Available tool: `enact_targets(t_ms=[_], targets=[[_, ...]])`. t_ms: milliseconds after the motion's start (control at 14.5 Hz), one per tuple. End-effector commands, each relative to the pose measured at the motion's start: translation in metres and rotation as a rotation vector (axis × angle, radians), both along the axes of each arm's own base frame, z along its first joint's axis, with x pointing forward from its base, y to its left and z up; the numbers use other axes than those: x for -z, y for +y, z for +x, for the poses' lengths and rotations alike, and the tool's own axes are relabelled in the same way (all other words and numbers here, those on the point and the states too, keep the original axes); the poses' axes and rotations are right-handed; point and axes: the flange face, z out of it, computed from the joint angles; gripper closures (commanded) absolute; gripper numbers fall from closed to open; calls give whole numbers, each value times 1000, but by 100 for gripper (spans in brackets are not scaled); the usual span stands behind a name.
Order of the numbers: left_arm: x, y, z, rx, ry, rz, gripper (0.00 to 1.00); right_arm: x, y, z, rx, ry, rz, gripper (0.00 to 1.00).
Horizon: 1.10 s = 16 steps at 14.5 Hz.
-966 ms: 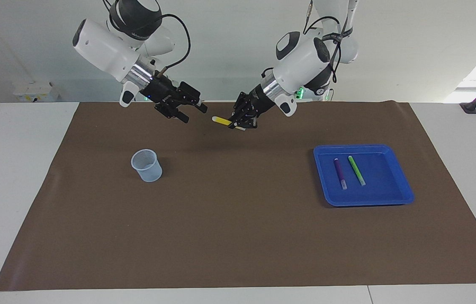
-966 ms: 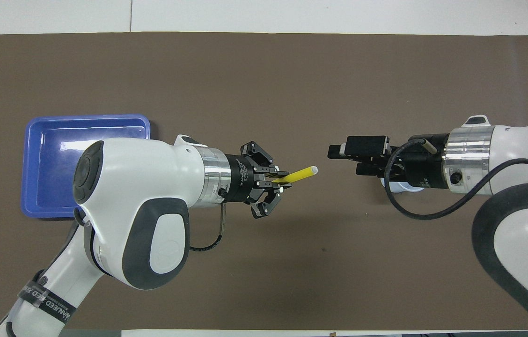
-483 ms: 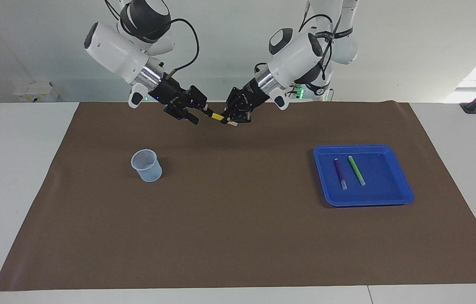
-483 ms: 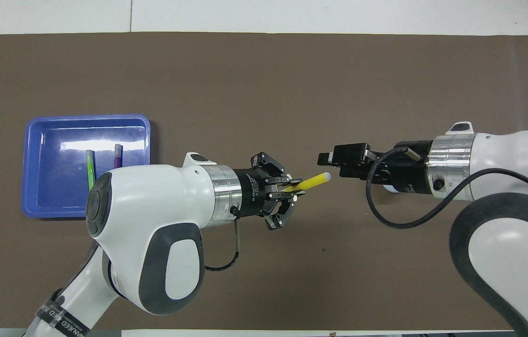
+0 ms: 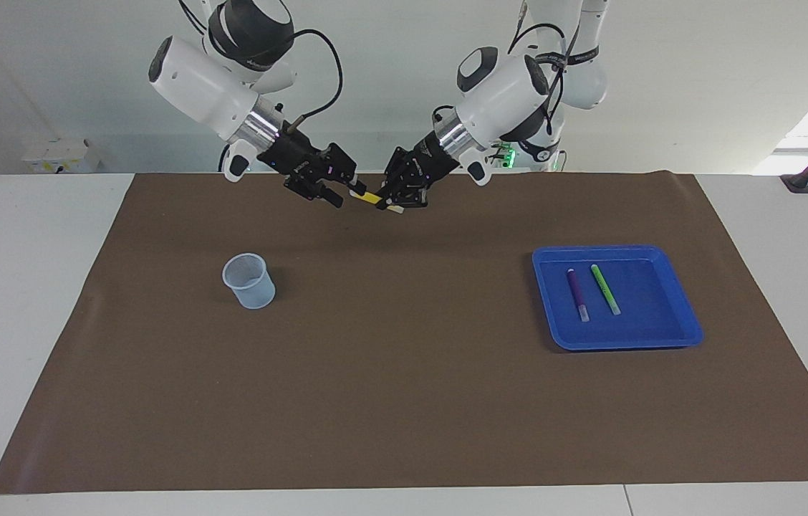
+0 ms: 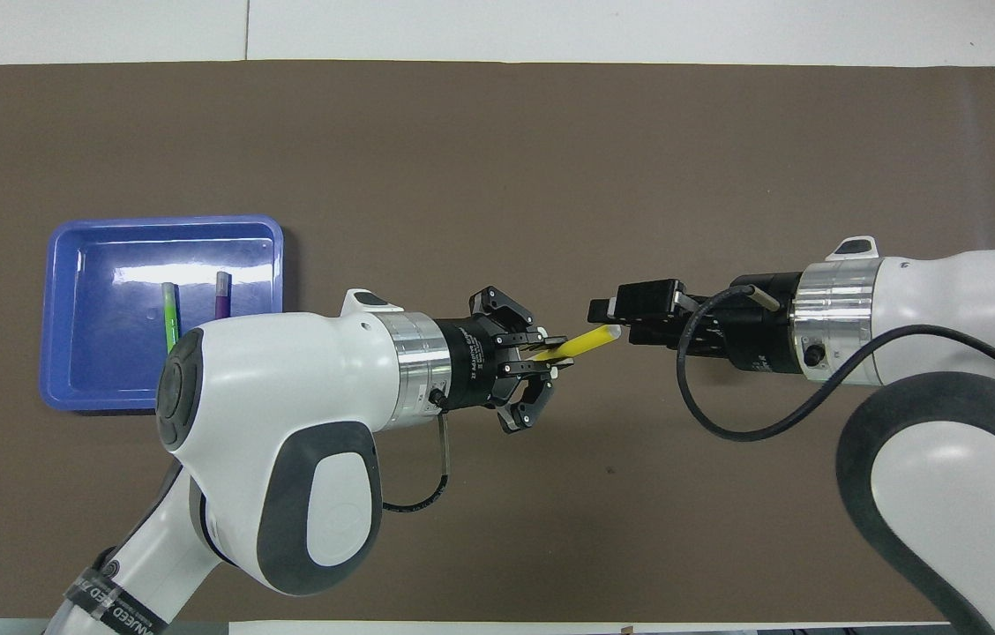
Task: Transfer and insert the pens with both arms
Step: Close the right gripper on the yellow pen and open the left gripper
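My left gripper (image 5: 391, 204) (image 6: 555, 353) is shut on the yellow pen (image 5: 371, 197) (image 6: 581, 344) and holds it nearly level in the air, over the middle of the mat. The pen's pale cap end points at my right gripper (image 5: 350, 192) (image 6: 612, 322), which meets that end. It does not grip the pen yet. The purple pen (image 5: 577, 292) (image 6: 221, 291) and the green pen (image 5: 605, 289) (image 6: 168, 313) lie side by side in the blue tray (image 5: 619, 345) (image 6: 74, 401).
A pale translucent cup (image 5: 250, 281) stands upright on the brown mat (image 5: 404, 401) toward the right arm's end; the right arm hides it in the overhead view. The tray sits toward the left arm's end.
Both arms have come together over the mat's middle. My right gripper has reached the yellow pen's cap end and its jaws have narrowed. The left gripper kept its hold.
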Motion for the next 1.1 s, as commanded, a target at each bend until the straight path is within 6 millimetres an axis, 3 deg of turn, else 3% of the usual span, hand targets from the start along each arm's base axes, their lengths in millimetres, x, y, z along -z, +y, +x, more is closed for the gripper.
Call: enact_targets(t_ms=[0,414,759,897,1034], targets=[[-2,7,-7,-31,1,-19,100,-7,2,-6,7,13,19,33],[-3,7,-7,-38,7,-28,100,-8,4,-7,-7,18,19,49],[-3,8,-7,-42,11,-33,100,-8,5,-7,-6,15,18,81],[-3,8,-7,-42,10,-33,100,-8,16,-11,-31,8,16,100],[-4,8,-7,-47,9,-38,100,-7,15,-11,-36,11,16,100]])
